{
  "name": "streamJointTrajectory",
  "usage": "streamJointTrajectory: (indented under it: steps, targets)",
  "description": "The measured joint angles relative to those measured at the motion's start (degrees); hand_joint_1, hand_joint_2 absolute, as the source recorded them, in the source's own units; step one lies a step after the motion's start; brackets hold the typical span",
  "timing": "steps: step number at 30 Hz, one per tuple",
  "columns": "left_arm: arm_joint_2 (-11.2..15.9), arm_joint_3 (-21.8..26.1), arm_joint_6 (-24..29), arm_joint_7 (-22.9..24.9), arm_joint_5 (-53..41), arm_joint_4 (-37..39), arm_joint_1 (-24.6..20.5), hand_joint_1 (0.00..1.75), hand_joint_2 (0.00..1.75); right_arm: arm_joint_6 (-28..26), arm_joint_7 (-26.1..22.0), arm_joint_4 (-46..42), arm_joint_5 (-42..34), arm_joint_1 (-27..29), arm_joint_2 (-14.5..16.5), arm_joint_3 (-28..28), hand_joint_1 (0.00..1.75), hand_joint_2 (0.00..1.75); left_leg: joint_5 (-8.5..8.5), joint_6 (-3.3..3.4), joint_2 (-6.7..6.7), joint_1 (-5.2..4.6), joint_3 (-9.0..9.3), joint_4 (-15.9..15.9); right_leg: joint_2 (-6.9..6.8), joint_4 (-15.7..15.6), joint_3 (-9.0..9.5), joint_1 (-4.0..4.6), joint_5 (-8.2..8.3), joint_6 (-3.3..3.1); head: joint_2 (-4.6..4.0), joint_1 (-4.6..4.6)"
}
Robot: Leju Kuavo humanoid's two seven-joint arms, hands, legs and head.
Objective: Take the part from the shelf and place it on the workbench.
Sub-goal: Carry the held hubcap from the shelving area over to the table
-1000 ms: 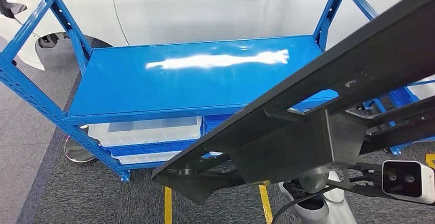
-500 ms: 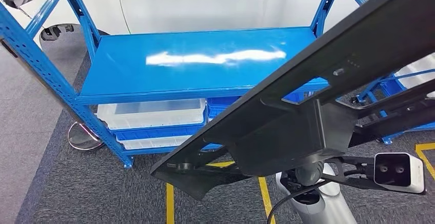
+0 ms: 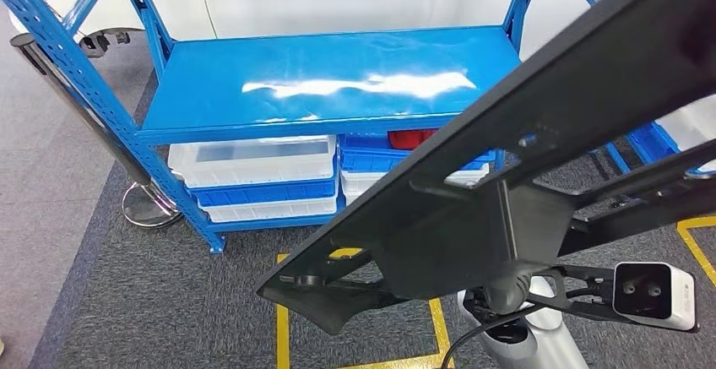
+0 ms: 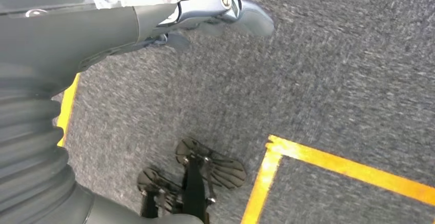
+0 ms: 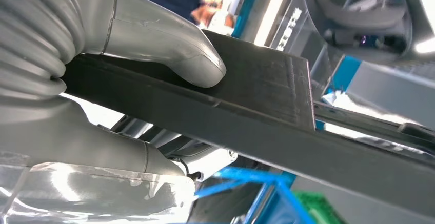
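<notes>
Right hand (image 5: 128, 80) grips the long black part (image 3: 540, 166): thumb pressed on its flat face, the fingers underneath hidden by it. The part is off the blue shelf (image 3: 329, 82), held tilted across the head view, its upper end cut off by the frame. Left hand (image 4: 154, 24) hangs over grey carpet (image 4: 333, 80) with yellow floor lines (image 4: 333, 162); fingers appear slightly curled and empty, though the view is blurred. Under the shelf's top deck sit white bins (image 3: 253, 162) and blue bins (image 3: 380, 160); one holds something red (image 3: 411, 138), partly hidden.
</notes>
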Motion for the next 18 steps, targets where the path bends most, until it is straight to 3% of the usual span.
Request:
streamJointTrajectory:
  steps: [3, 4, 5, 6, 8, 10, 11, 14, 16, 18]
  targets:
    - [0.1, 0.0, 0.4, 0.0, 0.0, 0.0, 0.2, 0.0, 1.75, 0.3, -0.1, -0.7, 0.7, 1.2, 0.5, 0.2, 1.75, 1.75, -7.66, -0.57, -0.06, 0.06, -3.25, 10.5, -0.12, -0.2, -1.94, -0.04, 1.76, -0.56, 0.01, -0.29]
    - [0.1, 0.0, 0.5, 0.0, 0.1, 0.0, 0.2, 0.0, 1.75, 0.5, -0.1, -0.8, 0.8, 1.7, 0.6, 0.2, 1.75, 1.75, -8.68, -0.72, -0.05, 0.06, -3.81, 13.6, -0.14, -0.1, -2.66, -0.01, 2.25, -0.53, 0.0, -0.28]
    - [0.1, 0.0, 0.6, 0.1, 0.2, 0.0, 0.3, 0.0, 1.75, 0.8, 0.0, -0.8, 0.8, 2.0, 0.6, 0.2, 1.75, 1.75, -8.42, -0.8, -0.06, 0.06, -3.5, 15.0, -0.01, 0.1, -3.37, -0.01, 2.69, -0.41, 0.01, -0.3]
    - [0.1, 0.0, 0.6, 0.2, 0.4, 0.0, 0.3, 0.0, 1.75, 1.2, 0.2, -0.9, 0.7, 2.4, 0.6, 0.2, 1.75, 1.75, -7.28, -0.79, -0.1, 0.07, -2.09, 14.3, 0.18, 0.4, -4.06, -0.02, 3.07, -0.24, 0.01, -0.3]
    - [0.3, 0.0, 0.8, 0.6, 0.8, 0.0, 0.3, 0.0, 1.75, 1.9, 0.6, -1.1, 0.1, 2.9, 0.8, 0.2, 1.75, 1.75, -5.4, -0.52, -1.06, 0.13, 3.51, 7.0, 0.74, 1.1, -5.27, -0.08, 3.6, 0.19, 0.01, -0.3]
    - [0.5, 0.0, 1.0, 1.2, 1.2, 0.1, 0.5, 0.0, 1.75, 2.7, 1.1, -1.3, -0.7, 3.0, 1.2, 0.2, 1.75, 1.75, -5.78, -0.11, -2.66, 0.15, 8.14, 0.1, 1.23, 1.8, -6.2, -0.04, 4.01, 0.7, 0.01, -0.28]
    - [0.6, 0.0, 1.0, 1.5, 1.3, 0.1, 0.5, 0.0, 1.75, 2.9, 1.2, -1.4, -1.0, 3.1, 1.4, 0.1, 1.75, 1.75, -6.34, 0.11, -3.12, 0.09, 9.03, -1.4, 1.52, 2.0, -6.49, -0.02, 4.24, 1.02, 0.01, -0.32]
    - [0.7, 0.1, 1.0, 2.3, 1.9, 0.1, 0.7, 0.0, 1.75, 3.1, 1.1, -1.4, -1.2, 3.6, 1.6, -0.3, 1.75, 1.75, -6.04, 0.97, -1.93, 0.11, 9.0, -1.9, 2.34, 2.4, -7.0, -0.05, 4.65, 2.01, 0.0, -0.48]
    - [0.6, 0.1, 0.9, 2.7, 2.1, 0.1, 0.7, 0.0, 1.75, 2.8, 0.3, -1.4, -0.1, 3.9, 1.6, -0.8, 1.75, 1.75, -5.53, 1.69, -0.8, 0.32, 8.72, -2.2, 1.92, 5.7, -8.6, -0.2, 2.37, 2.64, 0.01, -0.33]
    - [0.7, 0.1, 0.7, 2.9, 1.9, 0.1, 0.8, 0.0, 1.75, 1.8, -0.8, -1.4, 1.6, 4.3, 1.5, -1.3, 1.75, 1.75, -5.26, 2.02, 0.22, 0.25, 8.22, -2.1, 1.24, 13.1, -11.83, -0.36, -1.75, 3.2, 0.01, -0.17]
